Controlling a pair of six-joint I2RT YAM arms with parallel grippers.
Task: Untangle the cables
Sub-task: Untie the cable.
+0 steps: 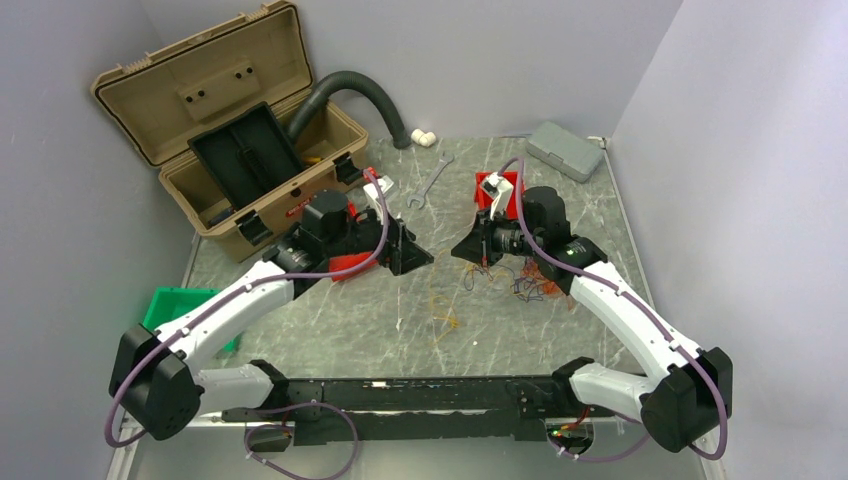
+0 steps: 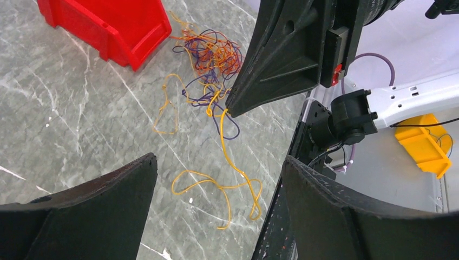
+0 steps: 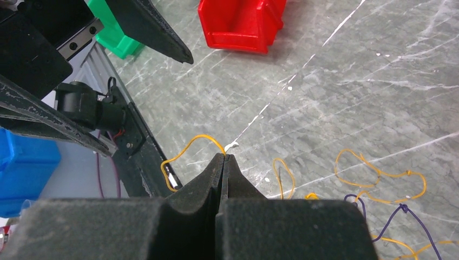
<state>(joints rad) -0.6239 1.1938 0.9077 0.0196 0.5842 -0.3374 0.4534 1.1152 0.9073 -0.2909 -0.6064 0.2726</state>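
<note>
The cables (image 1: 522,285) lie as a small tangle of orange, yellow and dark purple strands on the marble table, under my right arm. The tangle also shows in the left wrist view (image 2: 211,54). A long yellow strand (image 2: 238,168) trails out of it toward the table's front. My right gripper (image 3: 223,157) is shut on this yellow strand (image 3: 189,145) at its tips, well above the table; it also shows in the left wrist view (image 2: 231,111). My left gripper (image 2: 216,162) is open and empty, above the strand's loose end, facing the right gripper (image 1: 460,250).
An open tan toolbox (image 1: 230,130) and a grey hose (image 1: 350,90) stand at the back left. A wrench (image 1: 430,180), a grey case (image 1: 565,150) and a red bin (image 1: 497,190) lie at the back. Another red bin (image 2: 108,24) is under my left arm. A green bin (image 1: 175,305) is at the left edge.
</note>
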